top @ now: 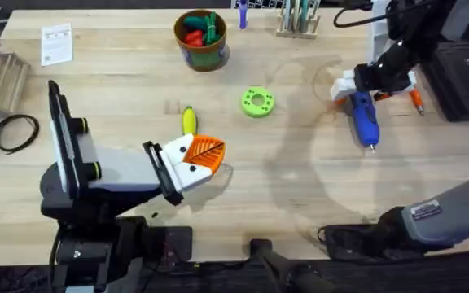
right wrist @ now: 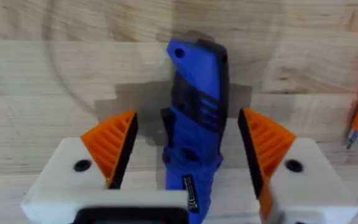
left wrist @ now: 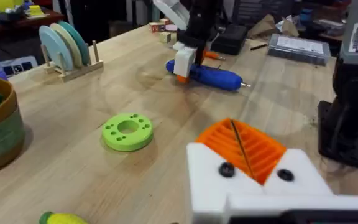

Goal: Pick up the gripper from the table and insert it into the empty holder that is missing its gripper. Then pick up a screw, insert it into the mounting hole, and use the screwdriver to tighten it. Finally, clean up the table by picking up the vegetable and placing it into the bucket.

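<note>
Two arms work this table, and the view from above puts the right gripper (top: 373,85) over the rear end of the blue screwdriver (top: 365,120), which lies flat on the wood well right of the green disc (top: 257,102). The left gripper (top: 195,159) rests low near the front, with the yellow vegetable (top: 189,120) lying just behind it; the bucket (top: 201,38) stands at the far edge, already holding red and green toys.

From the left wrist, two orange ribbed pads meet, each in its white holder (left wrist: 253,180).

From the right wrist, the fingers stand spread, one orange pad on either side of the screwdriver (right wrist: 194,124), neither pressing it.

Judging by this, the pad appears fitted and the work is at the screwdriver step. I can make out no screw. The vegetable has yet to go into the bucket.
</note>
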### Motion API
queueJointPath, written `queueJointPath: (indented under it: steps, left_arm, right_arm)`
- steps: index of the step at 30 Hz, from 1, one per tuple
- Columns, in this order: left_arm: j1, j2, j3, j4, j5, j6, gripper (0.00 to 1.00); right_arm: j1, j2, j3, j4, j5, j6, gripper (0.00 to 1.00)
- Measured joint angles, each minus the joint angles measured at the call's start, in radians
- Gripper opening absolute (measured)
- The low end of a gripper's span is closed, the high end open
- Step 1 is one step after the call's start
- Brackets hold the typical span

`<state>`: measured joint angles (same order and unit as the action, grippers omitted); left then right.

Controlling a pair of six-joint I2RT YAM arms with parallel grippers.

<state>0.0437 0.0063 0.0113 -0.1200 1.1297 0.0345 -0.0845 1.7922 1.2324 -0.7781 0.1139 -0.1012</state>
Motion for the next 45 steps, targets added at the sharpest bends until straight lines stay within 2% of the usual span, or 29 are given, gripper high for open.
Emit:
queueJointPath:
  steps: [15, 19, 20, 21, 23, 26, 27, 38, 45]
  left_arm:
    - [0.0, 0.0, 0.0, 0.0, 0.0, 0.0, 0.012]
    - [0.0, 0.0, 0.0, 0.0, 0.0, 0.0, 0.012]
    - [0.0, 0.0, 0.0, 0.0, 0.0, 0.0, 0.012]
    - [0.0, 0.0, 0.0, 0.0, 0.0, 0.0, 0.012]
    - [0.0, 0.0, 0.0, 0.0, 0.0, 0.0, 0.012]
    - [0.0, 0.0, 0.0, 0.0, 0.0, 0.0, 0.012]
    - [0.0, 0.0, 0.0, 0.0, 0.0, 0.0, 0.012]
    - [0.0, 0.0, 0.0, 0.0, 0.0, 0.0, 0.012]
    - [0.0, 0.0, 0.0, 0.0, 0.0, 0.0, 0.012]
  right_arm:
    - [0.0, 0.041, 0.003, 0.013, -0.007, 0.0, 0.969]
    - [-0.001, 0.042, 0.003, 0.01, -0.014, 0.0, 0.902]
    - [-0.001, 0.042, 0.003, 0.009, -0.019, -0.001, 0.85]
    - [0.0, 0.043, 0.003, 0.009, -0.022, -0.002, 0.748]
    - [0.0, 0.043, 0.003, 0.005, -0.027, -0.005, 0.516]
    - [0.0, 0.048, 0.003, 0.006, -0.022, -0.01, 0.101]
    - [0.0, 0.05, 0.003, 0.008, -0.022, -0.005, 0.04]
    - [0.0, 0.051, 0.003, 0.007, -0.02, -0.004, 0.023]
    - [0.0, 0.013, 0.038, -0.075, -0.021, 0.006, 0.023]
